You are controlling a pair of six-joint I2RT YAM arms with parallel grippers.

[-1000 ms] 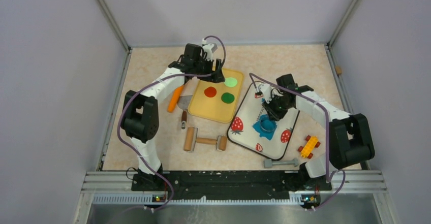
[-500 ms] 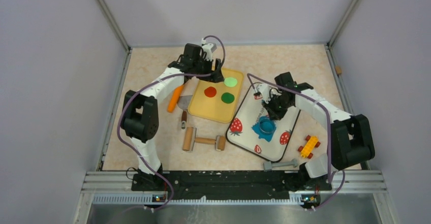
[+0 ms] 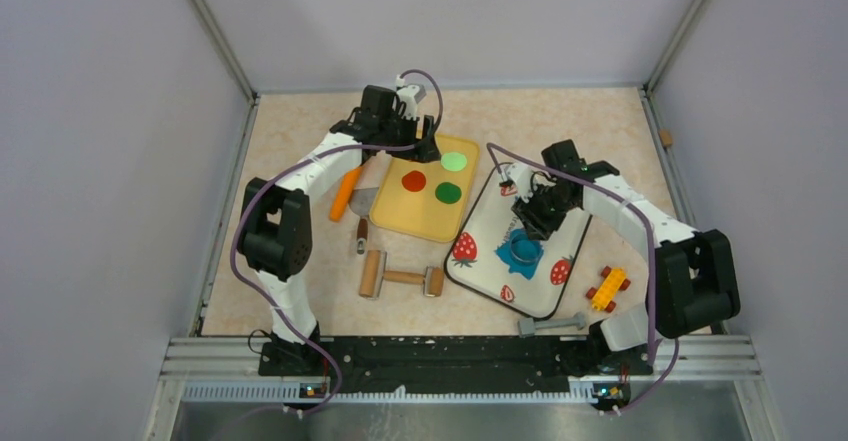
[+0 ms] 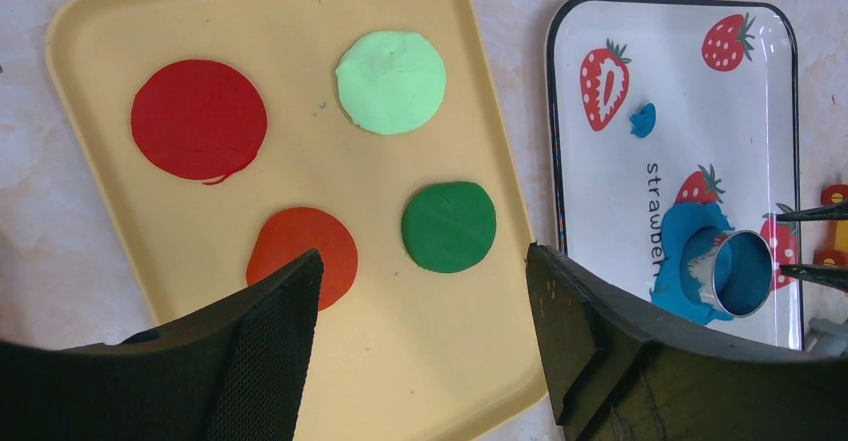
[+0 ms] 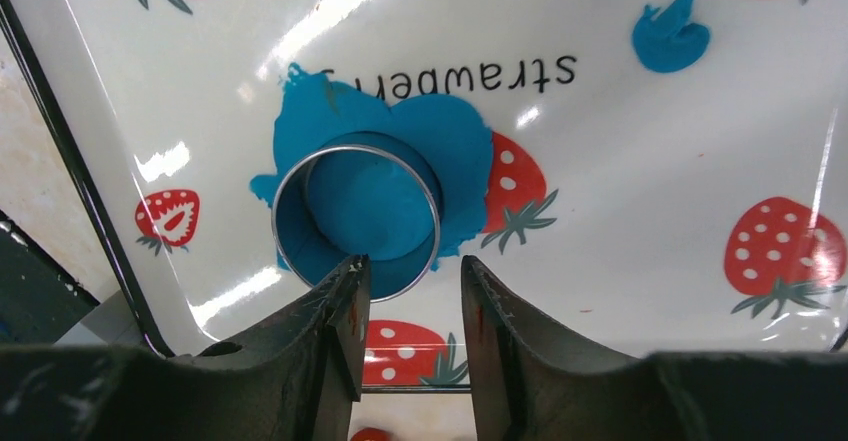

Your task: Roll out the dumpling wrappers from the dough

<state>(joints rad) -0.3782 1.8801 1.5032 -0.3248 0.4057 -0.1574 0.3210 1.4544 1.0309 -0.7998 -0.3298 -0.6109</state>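
- The dough [image 5: 460, 151] lay flattened on the strawberry tray [image 5: 650, 161], a ragged blue patch towards the tray's near half in the overhead view.
- A metal cutter ring [image 5: 436, 216] sat pressed into it, with a round blue wrapper [image 5: 365, 206] framed inside. My read: rolling was done and the cut made, but the wrapper was not yet lifted out.
- A ragged collar of leftover dough clung around the ring, and a small scrap [image 5: 670, 36] sat apart at two o'clock in the right wrist view.
- The right gripper [image 5: 412, 266] hovered at the ring's six o'clock, jaws parted and gripping nothing.
- At nine o'clock from the dough the tray's black rim ran close, so there was little room that side. Twelve and three o'clock were bare glossy tray.
- The yellow tray [image 4: 300, 21] sat just beside, at nine o'clock of the strawberry tray from overhead. It held red [image 4: 199, 119], pale green [image 4: 391, 82], dark green [image 4: 449, 226] and orange [image 4: 303, 251] discs, and none in blue.
- The left gripper [image 4: 422, 254] hung above that tray, spread wide and empty, with bare yellow under it for a landing spot.
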